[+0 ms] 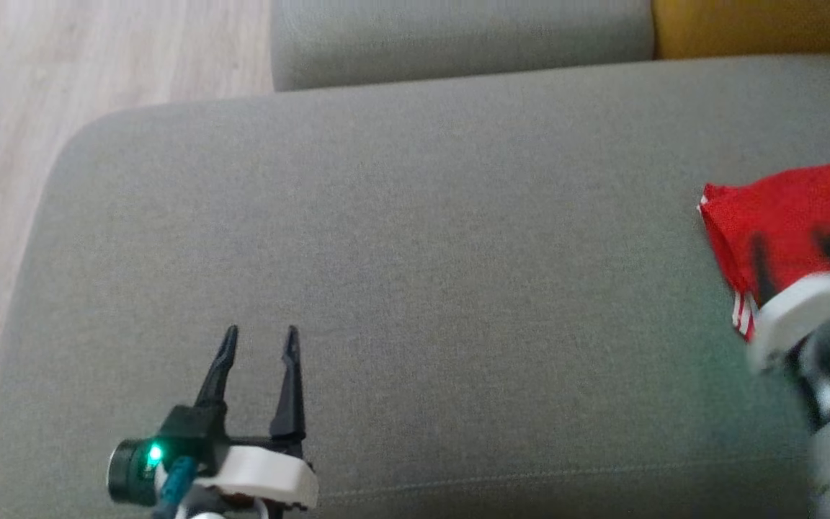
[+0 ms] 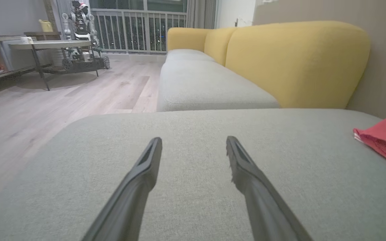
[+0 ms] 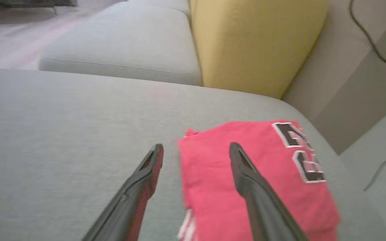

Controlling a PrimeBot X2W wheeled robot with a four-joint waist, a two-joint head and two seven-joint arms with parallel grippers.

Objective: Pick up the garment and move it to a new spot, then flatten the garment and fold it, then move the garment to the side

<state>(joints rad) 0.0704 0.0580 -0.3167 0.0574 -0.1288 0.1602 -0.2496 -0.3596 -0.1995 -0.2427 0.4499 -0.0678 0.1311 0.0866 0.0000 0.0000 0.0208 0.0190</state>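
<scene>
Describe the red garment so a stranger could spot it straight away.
Find the wide grey seat cushion beside the yellow backrest. At its right end lies the folded red garment, the one bright thing on it, with black white-edged letters and white stripes.

Garment cut off rt edge, right gripper blurred

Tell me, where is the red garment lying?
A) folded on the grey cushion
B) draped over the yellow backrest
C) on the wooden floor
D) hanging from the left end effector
A: the red garment lies folded on the grey cushion, toward its right side.
</scene>
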